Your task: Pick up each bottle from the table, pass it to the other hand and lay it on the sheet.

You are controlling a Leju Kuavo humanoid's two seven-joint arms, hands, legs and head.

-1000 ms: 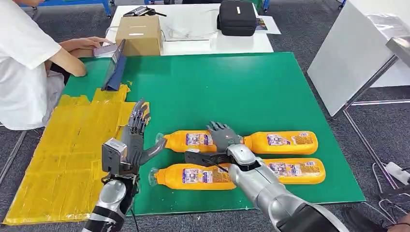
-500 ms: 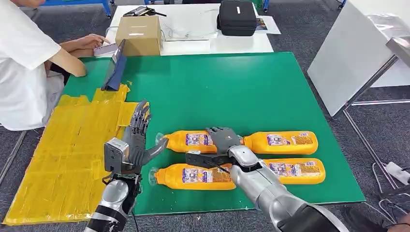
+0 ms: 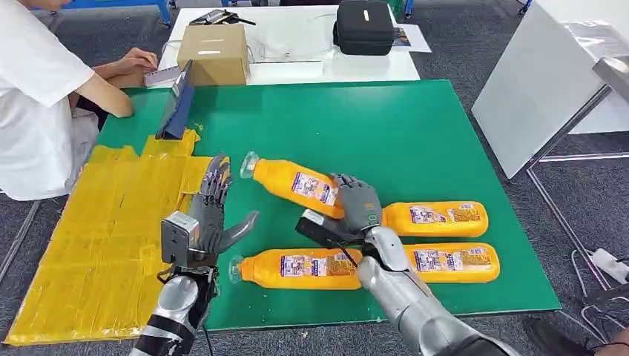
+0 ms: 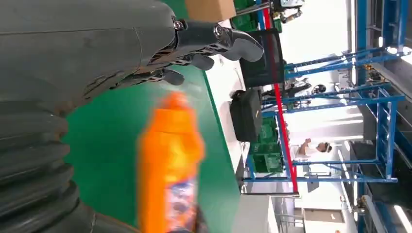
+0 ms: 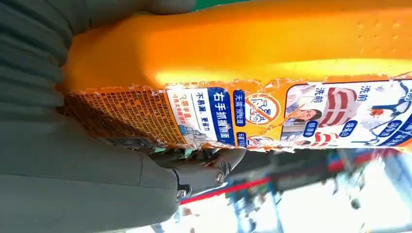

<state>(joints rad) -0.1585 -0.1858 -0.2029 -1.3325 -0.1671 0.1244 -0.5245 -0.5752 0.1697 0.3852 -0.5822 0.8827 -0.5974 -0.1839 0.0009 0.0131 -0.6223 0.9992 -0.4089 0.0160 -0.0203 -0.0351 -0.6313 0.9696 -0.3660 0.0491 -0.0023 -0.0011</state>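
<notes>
The right hand (image 3: 358,205) grasps an orange bottle (image 3: 293,181), tilted cap-first toward the left hand (image 3: 211,215), whose fingers (image 3: 216,176) are spread to receive it.

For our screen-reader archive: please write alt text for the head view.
The right robot hand lifts an orange bottle off the green table; the left robot hand waits open beside a yellow sheet. Three bottles remain.
</notes>
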